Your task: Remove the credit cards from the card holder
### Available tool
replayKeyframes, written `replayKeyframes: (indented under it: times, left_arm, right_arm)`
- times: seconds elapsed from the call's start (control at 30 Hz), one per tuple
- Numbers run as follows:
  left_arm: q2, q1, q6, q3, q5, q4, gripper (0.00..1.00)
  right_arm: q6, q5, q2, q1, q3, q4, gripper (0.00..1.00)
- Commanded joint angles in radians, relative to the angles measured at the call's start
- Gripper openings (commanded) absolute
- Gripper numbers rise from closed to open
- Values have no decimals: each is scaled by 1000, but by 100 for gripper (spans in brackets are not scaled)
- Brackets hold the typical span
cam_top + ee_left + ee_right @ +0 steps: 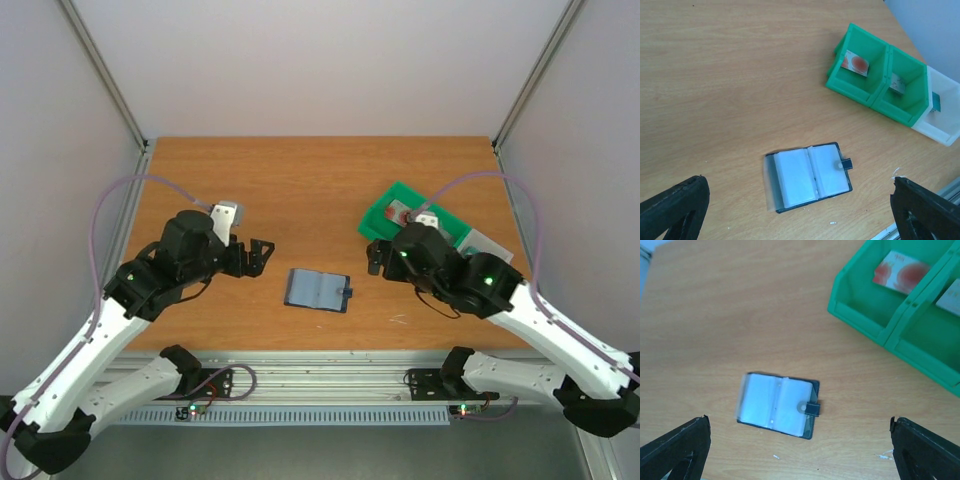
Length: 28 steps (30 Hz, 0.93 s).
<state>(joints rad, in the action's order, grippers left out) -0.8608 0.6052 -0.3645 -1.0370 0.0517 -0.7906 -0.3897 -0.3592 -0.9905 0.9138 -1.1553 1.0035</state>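
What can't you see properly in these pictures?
- Top view: the right arm covers part of the green tray.
- Left wrist view: the white bin is cut off by the right edge.
- Right wrist view: the card holder is blurred, so cards inside cannot be told.

A wooden table [320, 190] sits inside pale whitish walls [320, 60], with grey metal posts [108, 75] rising at both back corners.
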Motion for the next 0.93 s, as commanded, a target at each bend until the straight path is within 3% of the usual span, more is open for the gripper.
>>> replayKeyframes:
  times: [0.0, 0.37, 0.9]
  left_arm:
    - [59, -5, 31, -24, -12, -7, 99]
    - [225, -5, 25, 82, -32, 81, 99]
    - [186, -5, 1, 142, 29, 138, 99]
  right_arm:
    - [70, -51, 63, 3, -75, 108, 98]
    - [91, -35, 170, 3, -37, 67, 98]
    - [92, -35, 226, 3, 20, 27, 98]
